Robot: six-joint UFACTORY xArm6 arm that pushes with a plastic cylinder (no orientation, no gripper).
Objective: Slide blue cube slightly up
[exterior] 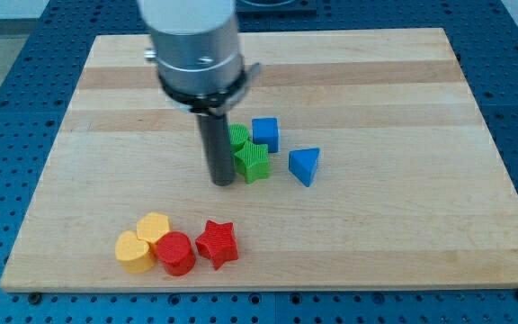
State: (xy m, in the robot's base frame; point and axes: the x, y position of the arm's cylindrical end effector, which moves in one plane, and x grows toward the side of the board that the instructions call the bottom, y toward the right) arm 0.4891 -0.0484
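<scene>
My tip [223, 182], a bare rod holding nothing, sits just left of the green block [252, 162], which separates it from the blue cube [265, 134]

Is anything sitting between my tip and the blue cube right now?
Yes. Green blocks sit between my tip and the blue cube, up and to the view's right. Above the cube, the board shows nothing in its way.
</scene>
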